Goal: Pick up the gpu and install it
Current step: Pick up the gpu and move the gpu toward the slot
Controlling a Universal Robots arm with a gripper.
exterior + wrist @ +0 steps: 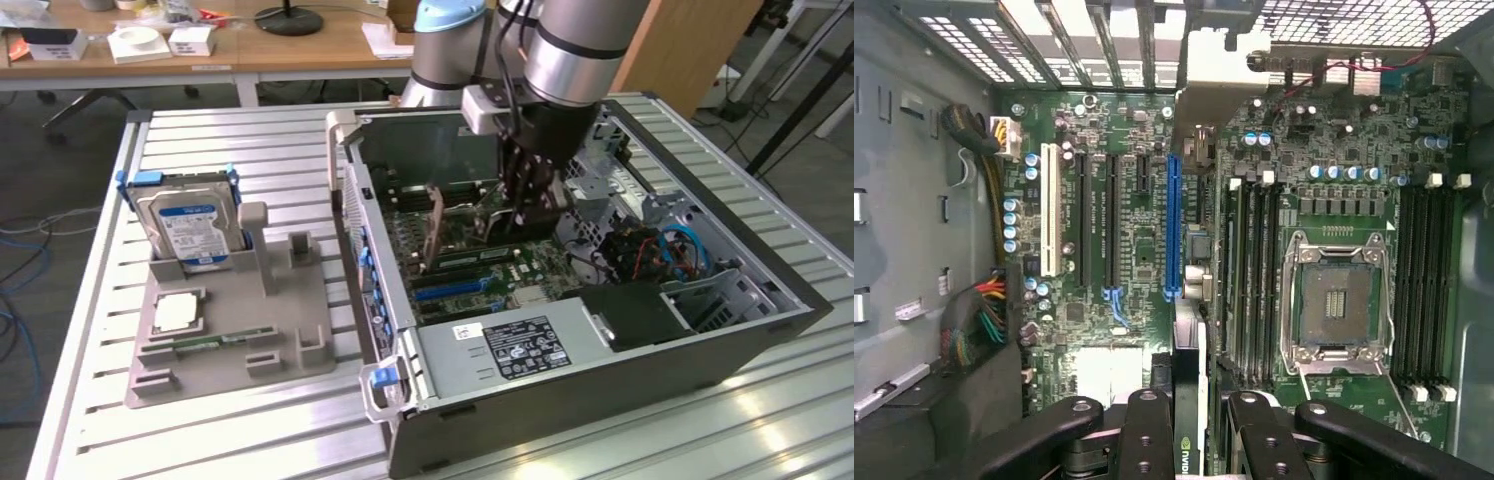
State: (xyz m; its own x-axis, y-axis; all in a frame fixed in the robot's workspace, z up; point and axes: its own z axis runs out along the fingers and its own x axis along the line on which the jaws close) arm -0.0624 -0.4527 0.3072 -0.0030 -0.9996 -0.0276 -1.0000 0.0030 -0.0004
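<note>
We see the tool (1196,438) down inside the open computer case (747,335), its fingers (1146,432) clamped on the gpu (1187,370), which stands edge-on between them. The card hangs over the motherboard (1354,150), close beside the long blue slot (1173,225), not seated in it.

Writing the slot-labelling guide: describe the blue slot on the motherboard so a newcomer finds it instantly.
Start at the open computer case on the slatted table and look at the green motherboard inside. Among its row of parallel expansion slots stands the blue slot. It is the only bright blue one: beside it are black slots, then one white slot.
</note>
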